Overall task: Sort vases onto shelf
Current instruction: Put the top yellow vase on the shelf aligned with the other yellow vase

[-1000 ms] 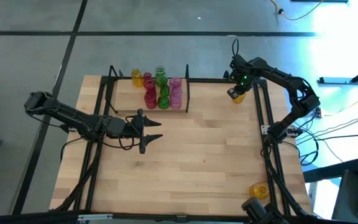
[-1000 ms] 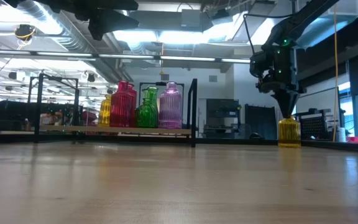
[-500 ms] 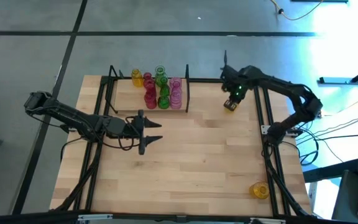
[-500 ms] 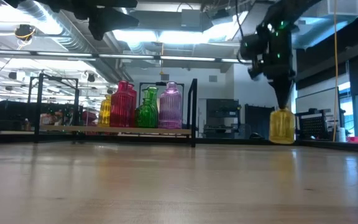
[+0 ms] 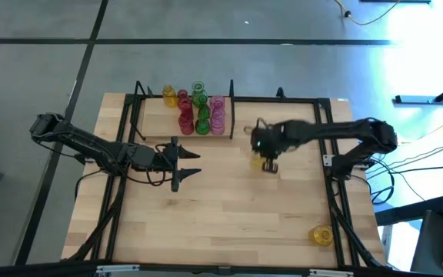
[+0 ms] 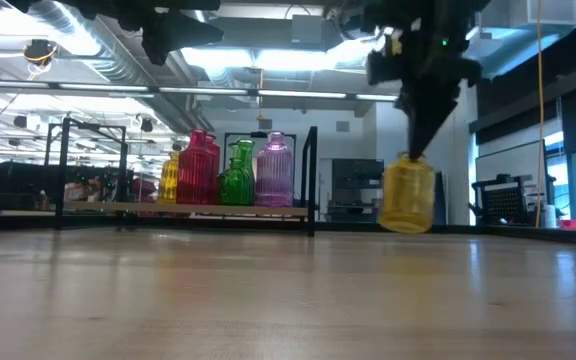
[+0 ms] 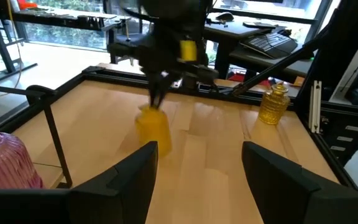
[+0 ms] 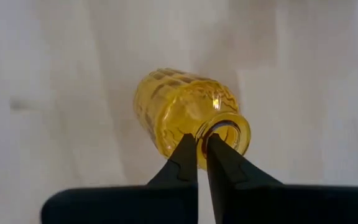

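Observation:
My right gripper (image 5: 268, 164) hangs over the table's middle right, just right of the shelf (image 5: 156, 127), shut on a yellow vase (image 6: 406, 195) that shows in the left wrist view too (image 7: 153, 127). On the shelf stand several vases on their bases: yellow (image 5: 169, 95), red (image 5: 184, 112), green (image 5: 200, 104) and pink (image 5: 218, 114). Another yellow vase (image 5: 320, 235) stands on the table near the front right corner. My left gripper (image 5: 188, 161) waits open at the table's left middle, pointing level toward the held vase. My right gripper pinches the rim of the yellow vase's mouth (image 8: 211, 132) between its fingertips, one finger (image 8: 219, 152) in the opening and the other (image 8: 185, 155) outside the neck. The fingers come from above, pointing down. The vase hangs below them, slightly tilted, just above the table.
The shelf's black upright divider (image 5: 231, 115) stands between the shelved vases and the held one. Black frame rods (image 5: 325, 131) run along the table's right side. Bare wood (image 5: 229, 215) spreads over the table's middle and front.
My right gripper has swung from the table's far right corner toward the left and the near side, carrying the yellow vase, which has risen off the wood and now hangs near the shelf's divider. The left arm has kept still.

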